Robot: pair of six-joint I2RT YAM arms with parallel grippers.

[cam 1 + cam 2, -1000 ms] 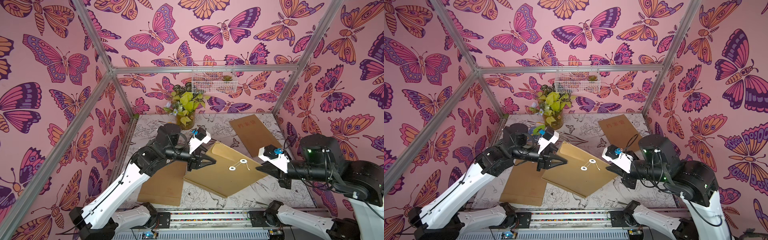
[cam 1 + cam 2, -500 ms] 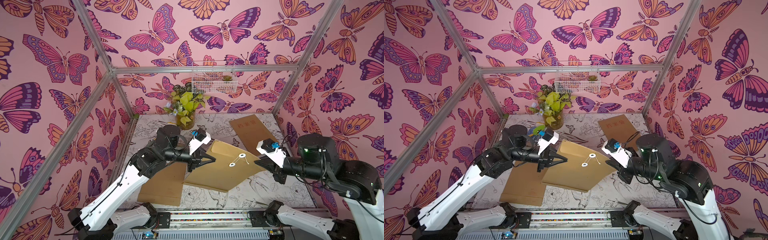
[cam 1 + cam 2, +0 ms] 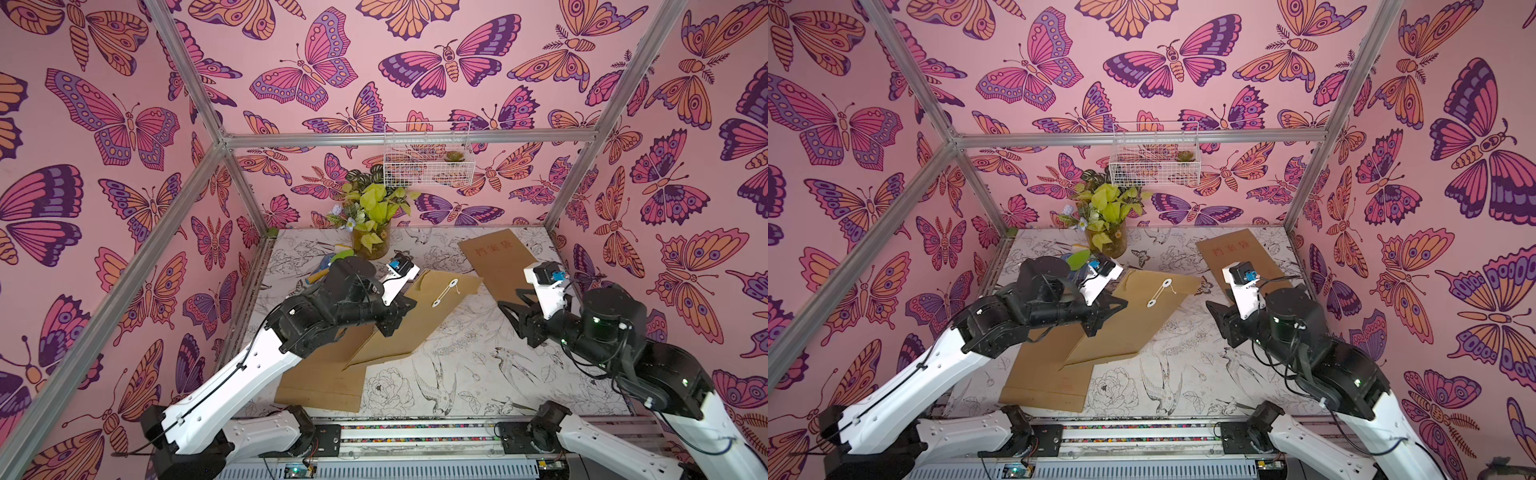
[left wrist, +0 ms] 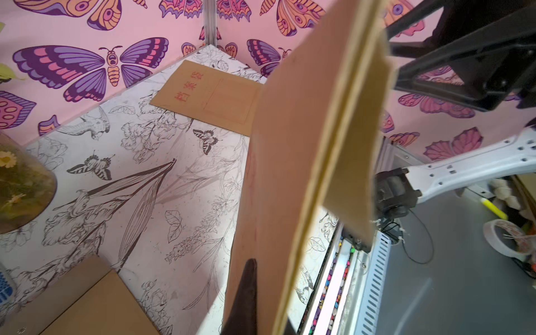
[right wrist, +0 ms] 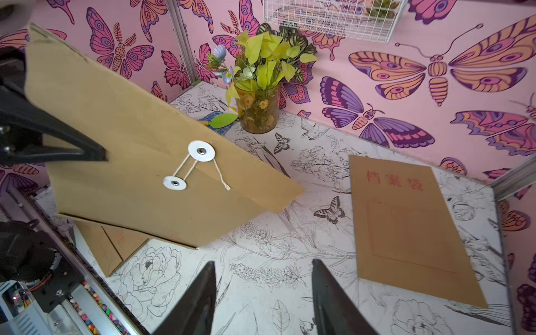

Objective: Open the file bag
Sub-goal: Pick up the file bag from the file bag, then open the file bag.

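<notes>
Right wrist view: my right claw point(image 5: 262, 264) stands partly open, holding nothing, over the white flower-sketched tabletop point(image 5: 290, 246). My left claw point(image 3: 400, 318) is clamped tight on one edge of the tan cardboard string-tie file bag point(image 5: 139, 150), held tilted above the tabletop.

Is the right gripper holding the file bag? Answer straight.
No. The right gripper hangs open over the table, with nothing between its jaws and clear of the file bag.
</notes>
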